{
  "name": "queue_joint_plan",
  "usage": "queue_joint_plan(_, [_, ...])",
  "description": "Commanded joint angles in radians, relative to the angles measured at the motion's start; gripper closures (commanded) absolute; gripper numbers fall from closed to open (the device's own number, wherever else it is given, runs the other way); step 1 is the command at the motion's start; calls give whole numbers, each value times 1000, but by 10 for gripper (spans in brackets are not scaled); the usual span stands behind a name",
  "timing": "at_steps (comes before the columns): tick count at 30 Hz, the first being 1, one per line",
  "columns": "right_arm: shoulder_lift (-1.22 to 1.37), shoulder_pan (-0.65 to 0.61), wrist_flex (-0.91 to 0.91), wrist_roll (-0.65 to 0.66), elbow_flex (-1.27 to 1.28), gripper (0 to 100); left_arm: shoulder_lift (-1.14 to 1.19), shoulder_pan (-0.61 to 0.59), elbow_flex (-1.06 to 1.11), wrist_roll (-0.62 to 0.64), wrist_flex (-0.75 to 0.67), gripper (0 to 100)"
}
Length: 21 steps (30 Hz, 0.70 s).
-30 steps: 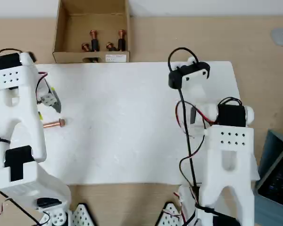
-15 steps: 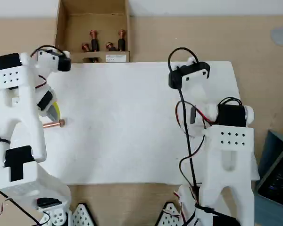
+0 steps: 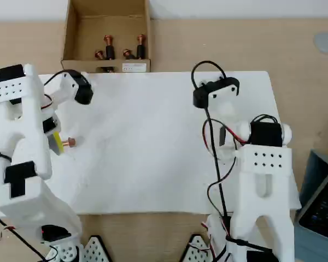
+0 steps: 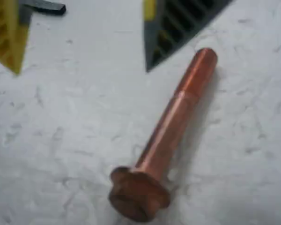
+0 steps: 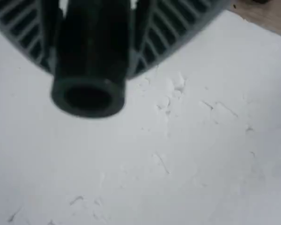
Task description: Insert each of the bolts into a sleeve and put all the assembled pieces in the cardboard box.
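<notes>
Left tool (image 4: 79, 65), jaws apart, hangs over the bolt (image 4: 166, 136) lying on the bench (image 4: 61, 140); centre the shank between them before closing. Right tool (image 5: 91, 28) is clamped on a sleeve (image 5: 88, 96).

bolt (image 3: 69, 143): near mat (image 3: 153, 153) left edge; shaft mostly hidden under L arm (image 3: 22, 136), head + stub visible.
L gripper (image 4: 79, 70): both fingers cut by frame edge; from above, under the arm bar a yellow tip.
sleeve (image 5: 89, 61): blurred; rear end lost betw. R gripper (image 5: 91, 33) fingers, cut by frame edge.
R gripper, from above: hidden under own wrist, by mat's far edge.
box (image 3: 66, 38): beyond mat's far edge; back wall cut by frame top.
pieces (image 3: 108, 50): too small to judge bolt seating; some partly behind box front wall.
dark item (image 3: 322, 202): right of mat, cut by frame edge, can't ID.
</notes>
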Motion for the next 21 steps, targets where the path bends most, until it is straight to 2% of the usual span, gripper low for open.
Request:
queue_joint_plan(1, [-25,-13,-3,8,-4,988,28,-15,-58,-49,9,839])
queue_joint_plan(6, [-25,-13,-6,5,-4,988,111,-15,-123,-97,9,863])
queue_joint_plan(21, [-25,-13,-6,3,-4,988,406,6,-324,-95,9,862])
